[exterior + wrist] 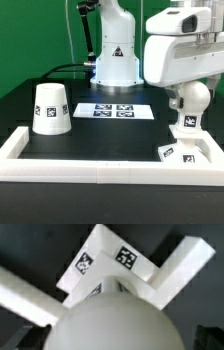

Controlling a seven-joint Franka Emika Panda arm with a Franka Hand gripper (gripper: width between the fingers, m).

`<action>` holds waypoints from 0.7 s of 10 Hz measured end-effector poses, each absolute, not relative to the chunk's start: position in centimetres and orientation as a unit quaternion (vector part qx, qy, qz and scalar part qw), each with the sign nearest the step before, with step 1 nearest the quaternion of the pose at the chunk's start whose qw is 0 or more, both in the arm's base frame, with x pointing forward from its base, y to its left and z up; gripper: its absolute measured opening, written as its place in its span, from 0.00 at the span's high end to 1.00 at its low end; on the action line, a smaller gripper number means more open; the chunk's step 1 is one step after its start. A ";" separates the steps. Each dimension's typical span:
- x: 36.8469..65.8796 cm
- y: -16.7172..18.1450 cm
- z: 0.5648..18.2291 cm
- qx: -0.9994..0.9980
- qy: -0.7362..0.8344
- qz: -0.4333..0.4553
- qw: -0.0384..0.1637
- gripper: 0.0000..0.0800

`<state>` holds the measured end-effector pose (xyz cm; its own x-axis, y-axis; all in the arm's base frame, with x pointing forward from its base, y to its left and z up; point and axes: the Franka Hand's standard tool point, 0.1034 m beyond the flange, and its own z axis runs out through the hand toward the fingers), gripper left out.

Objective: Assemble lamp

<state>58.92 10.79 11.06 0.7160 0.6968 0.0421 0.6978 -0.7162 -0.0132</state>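
Observation:
The round white bulb [190,99] stands upright with its neck on the flat square base [186,151], near the exterior view's right corner of the white frame. My gripper [188,88] hangs right over it, open, with the jaws on either side of the bulb's globe and not closed on it. In the wrist view the bulb [115,319] fills the space between my dark fingers [28,339], and the tagged base [100,259] lies below it. The tapered shade [51,108] stands apart on the exterior view's left.
The white rail-like frame [60,160] borders the black table along the front and both sides; its corner [178,256] lies close in front of the base. The marker board [114,111] lies at mid-back, in front of the robot's pedestal [114,60].

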 end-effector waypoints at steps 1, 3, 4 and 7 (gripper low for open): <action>59.2 10.8 11.1 -0.912 -0.410 -0.017 0.013 0.13; 59.7 11.0 11.3 -0.888 -0.460 -0.018 0.011 0.13; 59.7 11.0 11.3 -0.880 -0.474 -0.017 0.011 0.13; 59.5 10.7 11.0 -0.835 -0.550 -0.013 0.001 0.13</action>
<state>59.51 10.72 11.04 0.3948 0.9185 0.0226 0.9186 -0.3951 0.0118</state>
